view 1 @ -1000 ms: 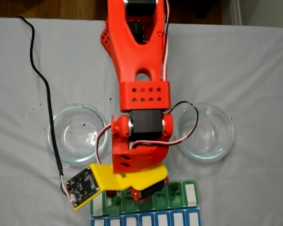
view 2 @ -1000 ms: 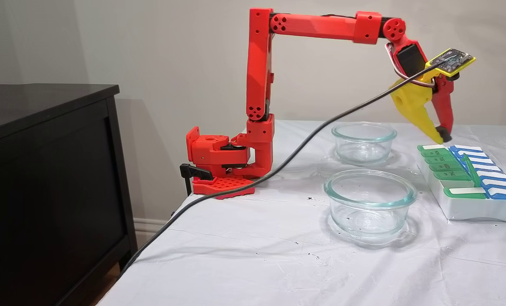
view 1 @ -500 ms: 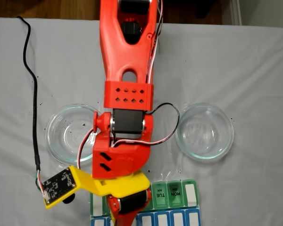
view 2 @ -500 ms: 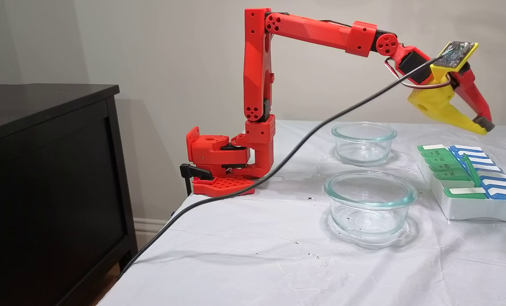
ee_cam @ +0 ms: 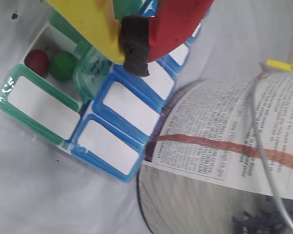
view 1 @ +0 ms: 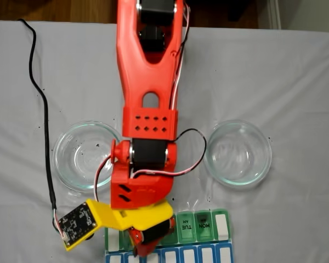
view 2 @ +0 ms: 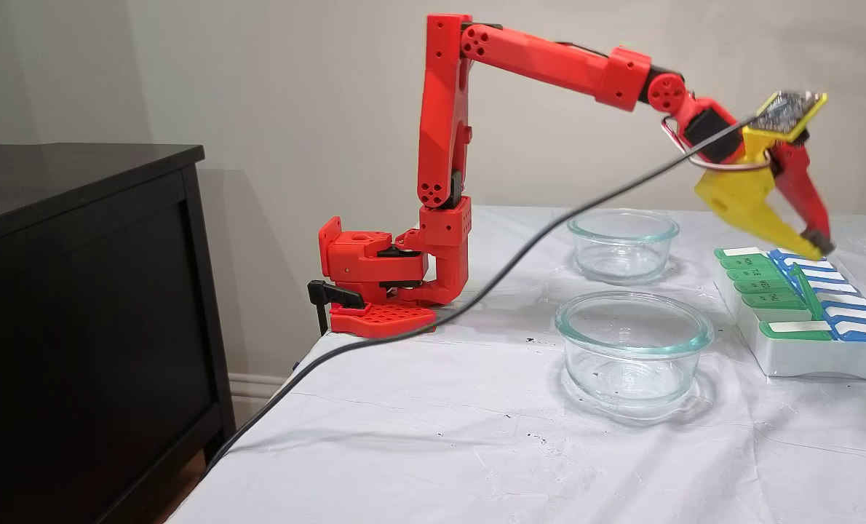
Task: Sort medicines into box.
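Observation:
The box (view 1: 204,224) lies at the near table edge, with green lids and a blue row. In the wrist view one compartment of the box (ee_cam: 132,105) stands open, its green lid (ee_cam: 90,73) raised. A dark red medicine (ee_cam: 37,61) and a green medicine (ee_cam: 63,66) lie in it. My gripper (ee_cam: 134,48) is shut, yellow and red fingers meeting on a black foam pad, with nothing seen between them. It hangs just above the blue row (view 2: 817,244), beside the open compartment. From above, the gripper (view 1: 140,253) covers the box's left part.
Two clear glass dishes (view 1: 82,159) (view 1: 238,153) stand on either side of the arm, behind the box. A black cable (view 1: 41,93) trails across the white cloth to the wrist camera board. A cylinder wrapped in printed paper (ee_cam: 224,141) stands right next to the box. A black cabinet (view 2: 76,291) stands beside the table.
The gripper rose from above the green row, swung outward and to the left in the overhead view, then came down to just above the blue row. It stayed shut.

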`<state>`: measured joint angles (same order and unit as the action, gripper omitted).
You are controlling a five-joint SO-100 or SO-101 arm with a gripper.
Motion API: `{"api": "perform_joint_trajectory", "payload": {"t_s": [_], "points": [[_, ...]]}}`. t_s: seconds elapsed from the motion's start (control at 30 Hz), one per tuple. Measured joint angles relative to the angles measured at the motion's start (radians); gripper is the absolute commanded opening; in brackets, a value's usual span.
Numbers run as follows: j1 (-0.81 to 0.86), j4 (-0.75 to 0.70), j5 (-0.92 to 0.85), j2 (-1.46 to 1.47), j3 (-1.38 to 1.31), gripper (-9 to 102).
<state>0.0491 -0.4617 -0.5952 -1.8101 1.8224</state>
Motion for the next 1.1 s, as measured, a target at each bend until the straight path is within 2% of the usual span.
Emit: {"api": "perform_joint_trajectory", "payload": {"t_s": [0.37, 0.73, 1.1], "points": [[0.008, -0.133, -0.006, 0.015, -0.034, 0], [0.051, -0.112, -0.011, 0.002, -0.034, 0], [0.032, -0.189, -0.046, 0.014, -0.026, 0]]}}
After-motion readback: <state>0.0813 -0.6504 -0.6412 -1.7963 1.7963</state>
